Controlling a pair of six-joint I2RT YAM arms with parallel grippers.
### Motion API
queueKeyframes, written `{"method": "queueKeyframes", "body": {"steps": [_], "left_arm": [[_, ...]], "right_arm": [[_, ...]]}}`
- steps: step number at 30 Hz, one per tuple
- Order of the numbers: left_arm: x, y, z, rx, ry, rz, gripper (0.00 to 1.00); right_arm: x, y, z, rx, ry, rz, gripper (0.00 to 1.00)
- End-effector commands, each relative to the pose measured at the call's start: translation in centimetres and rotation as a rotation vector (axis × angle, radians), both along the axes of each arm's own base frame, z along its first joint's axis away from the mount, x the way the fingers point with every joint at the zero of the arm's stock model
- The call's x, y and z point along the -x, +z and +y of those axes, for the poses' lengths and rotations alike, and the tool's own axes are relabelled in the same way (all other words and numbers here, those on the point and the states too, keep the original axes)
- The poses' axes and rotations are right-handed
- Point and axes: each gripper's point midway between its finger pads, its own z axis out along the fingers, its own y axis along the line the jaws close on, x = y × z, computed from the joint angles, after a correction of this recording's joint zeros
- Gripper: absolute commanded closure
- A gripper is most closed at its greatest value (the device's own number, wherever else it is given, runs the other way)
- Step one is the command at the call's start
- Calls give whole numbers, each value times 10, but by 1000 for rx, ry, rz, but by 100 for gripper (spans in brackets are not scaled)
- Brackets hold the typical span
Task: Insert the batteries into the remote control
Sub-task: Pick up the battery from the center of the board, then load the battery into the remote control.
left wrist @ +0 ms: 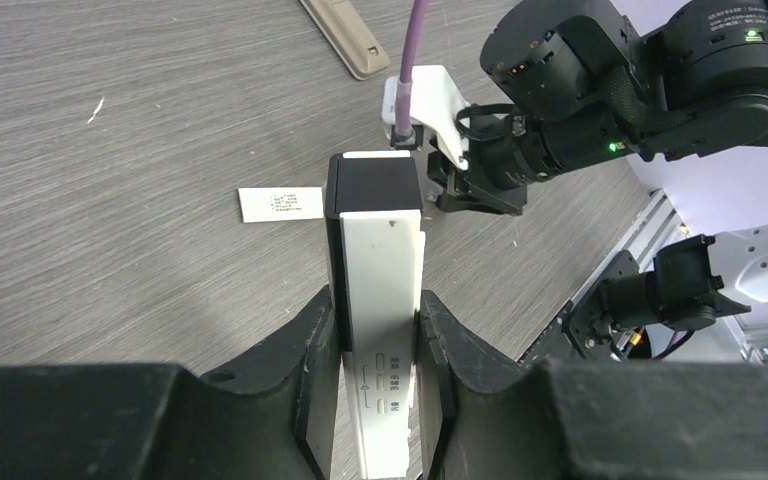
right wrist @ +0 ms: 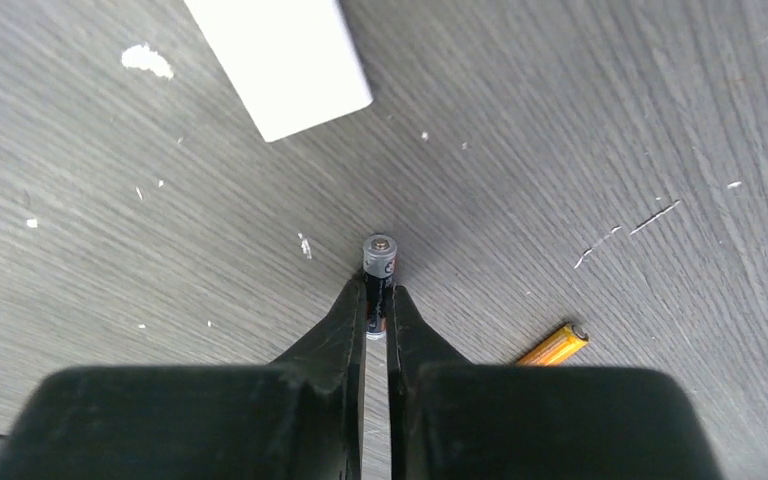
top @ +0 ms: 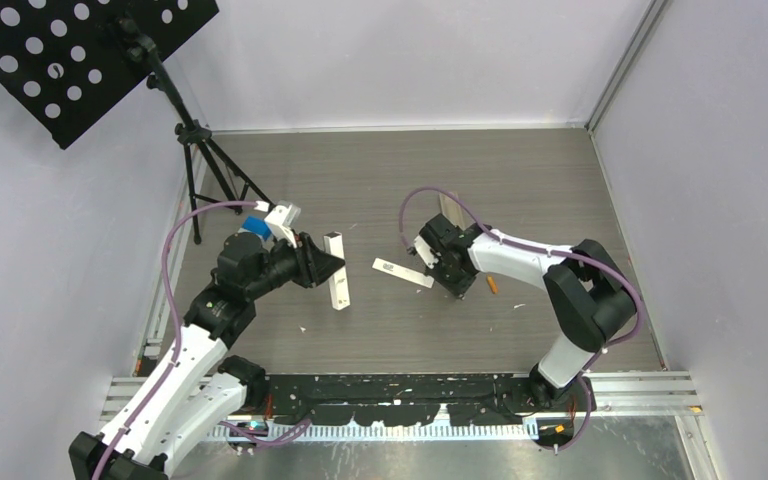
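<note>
Pinching a dark battery (right wrist: 379, 258) in the right claw (right wrist: 378, 292) for loading. Clamping the remote (left wrist: 381, 250) in the left claw (left wrist: 380, 322), steadying it for insertion.

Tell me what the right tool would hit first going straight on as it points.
Probably the tabletop, met by the tip of the dark battery that the right tool grips; depth is unclear.
</note>
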Motion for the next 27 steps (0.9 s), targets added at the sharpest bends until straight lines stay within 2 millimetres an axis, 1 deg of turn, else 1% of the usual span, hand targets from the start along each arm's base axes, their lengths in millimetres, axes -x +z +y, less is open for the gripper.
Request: {"method": "queueKeyframes", "body": {"steps": [1,4,6,7,9,11,13,15,18,19,22,25,27], "left_arm": [[-3,26,-8,73,-27,-65,100],[-5,31,-13,124,-34,-74,100],[-6,36,-16,171,-38,-83,100],[-6,40,-18,196,-41,-87,100],[-8,45,-22,248,-42,-92,100],[-9,52,-24,306,-38,-91,100],[-9,64,-27,361,-52,-110,100],[-8,73,-29,398,-65,-126,100],[-10,83,-30,437,-64,-140,100],[-10,86,-30,450,-64,-142,100],[-10,93,-33,484,-75,-125,100],[-9,93,-36,501,-92,-95,100],[-9,92,-37,508,-94,-78,100]], "right_arm": [[-20,9,17,-78,-90,-72,93],[-39,38,22,-137,-186,-194,96],[-53,65,25,-198,-285,-299,96],[-56,80,30,-251,-324,-339,96],[-57,107,43,-365,-375,-414,96],[-53,132,52,-470,-425,-486,97],[-50,162,61,-596,-500,-544,99],[-40,191,76,-721,-543,-553,100],[-10,231,118,-905,-454,-527,100],[2,241,133,-962,-416,-512,100],[31,257,169,-1063,-334,-467,100],[49,271,189,-1119,-286,-476,100],[55,279,197,-1150,-264,-477,100]]}}
